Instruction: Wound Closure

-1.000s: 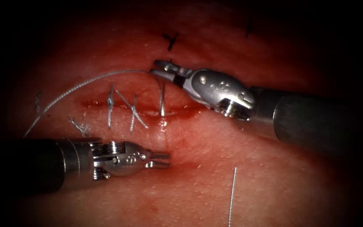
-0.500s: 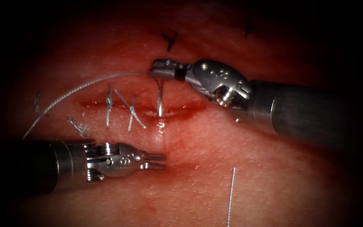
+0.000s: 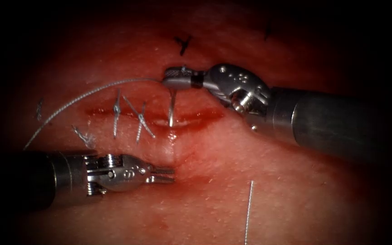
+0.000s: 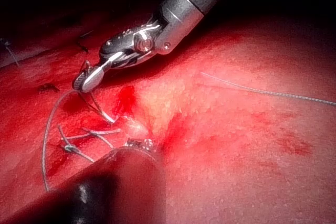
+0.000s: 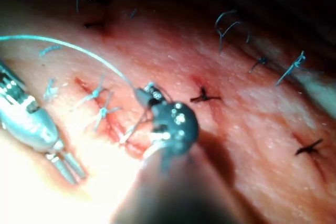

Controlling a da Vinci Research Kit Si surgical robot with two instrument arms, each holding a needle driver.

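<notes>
Steel needle (image 3: 172, 109) is held near its thread end by the right tool (image 3: 178, 78), whose jaws are clamped on it just above the cut (image 3: 159, 119) in the tissue (image 3: 259, 181). From the jaws, the needle hangs down with its tip resting in the open cut, right of the finished stitches (image 3: 130, 119); how deep it sits in the tissue cannot be told. The same hold is seen in the left wrist view, where the right tool (image 4: 84, 80) grips the curved needle (image 4: 102, 109) above the wound, and in the right wrist view, where the needle (image 5: 134, 124) reaches down to the cut.

White thread (image 3: 82, 95) is trailed from the needle's end in a long arc to the left, over the tissue. A loose cut end of thread (image 3: 249, 211) lies well below the cut.

The left tool (image 3: 164, 174) is poised below the cut, its jaws slightly open on nothing, close to the tissue.

Over the last second, the right tool's wrist has been rolled, so the jaws now lie flatter, and the needle's tip has been shifted slightly left within the cut. The left tool has been drawn back a little to the left. The bite is judged to be under way, not complete.
</notes>
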